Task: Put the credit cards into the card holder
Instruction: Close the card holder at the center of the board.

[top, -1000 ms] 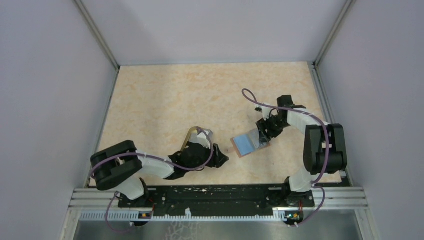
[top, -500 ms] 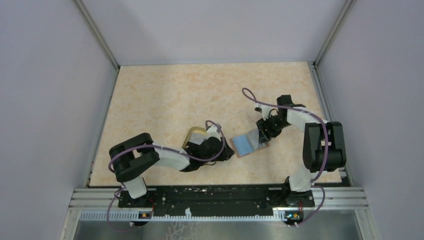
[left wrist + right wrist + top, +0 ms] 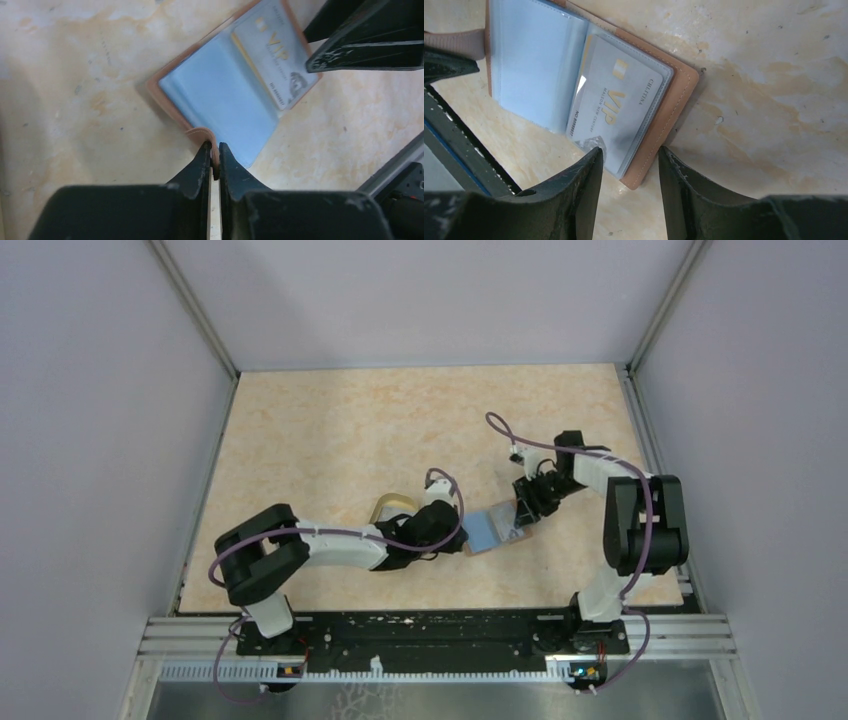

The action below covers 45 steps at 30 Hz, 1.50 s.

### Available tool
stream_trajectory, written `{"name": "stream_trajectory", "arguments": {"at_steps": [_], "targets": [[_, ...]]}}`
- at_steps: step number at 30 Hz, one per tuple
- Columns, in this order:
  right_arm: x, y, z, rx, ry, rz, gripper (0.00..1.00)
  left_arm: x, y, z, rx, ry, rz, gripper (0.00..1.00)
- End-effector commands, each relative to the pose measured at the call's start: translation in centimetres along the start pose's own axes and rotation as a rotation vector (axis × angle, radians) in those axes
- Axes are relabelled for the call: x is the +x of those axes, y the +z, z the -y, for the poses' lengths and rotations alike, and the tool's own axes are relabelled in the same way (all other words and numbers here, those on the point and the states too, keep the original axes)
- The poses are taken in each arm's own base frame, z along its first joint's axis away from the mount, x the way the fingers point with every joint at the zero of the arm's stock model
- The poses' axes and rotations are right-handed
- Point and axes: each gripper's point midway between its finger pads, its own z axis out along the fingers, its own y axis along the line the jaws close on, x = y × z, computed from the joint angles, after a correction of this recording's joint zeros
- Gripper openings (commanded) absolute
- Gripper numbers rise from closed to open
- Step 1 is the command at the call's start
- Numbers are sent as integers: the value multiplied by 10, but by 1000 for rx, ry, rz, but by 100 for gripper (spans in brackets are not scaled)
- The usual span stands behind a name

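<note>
— Where is the card holder (image 3: 220, 95) found?
— Ahead of the left hand (image 3: 214, 162), clenched on its tab (image 3: 200, 133).
— The right hand (image 3: 626, 167)?
— Released, astride the corner where a credit card (image 3: 616, 107) is pocketed.

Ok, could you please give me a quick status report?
Left gripper shut on card holder tab. Right gripper open, astride its edge. One credit card sleeved inside.

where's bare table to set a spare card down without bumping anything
The whole far half of the marbled beige table, up to the back wall, is bare, as is the far-right corner behind the right tool. Crowded: the near middle, where the left tool pinches the open reddish-brown leather card holder near the tan-rimmed oval dish.
</note>
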Motion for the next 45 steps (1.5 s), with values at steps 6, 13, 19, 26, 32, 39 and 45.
{"name": "stream_trajectory", "arguments": {"at_steps": [6, 13, 19, 26, 32, 39, 45], "targets": [[-11, 9, -30, -179, 52, 28, 42, -31, 7, 73, 196, 103, -6, 8], [-15, 9, -33, -191, 74, 40, 37, -38, 40, 108, 257, 129, -5, 11], [-36, -14, -6, 45, -1, 126, 38, -25, 68, 102, 230, 110, -18, 23], [-58, -60, 11, 262, -53, 291, 42, -23, 78, 90, 264, 33, -15, 26], [-60, -66, -17, 56, -97, 327, 21, -17, 82, 82, 341, -75, -77, 31], [-51, -77, -79, -241, -367, 373, 7, -16, 74, 74, 509, -260, -132, 38], [-31, -56, -100, -272, -681, 397, 7, -34, 64, 84, 577, -282, -126, 46]]}}
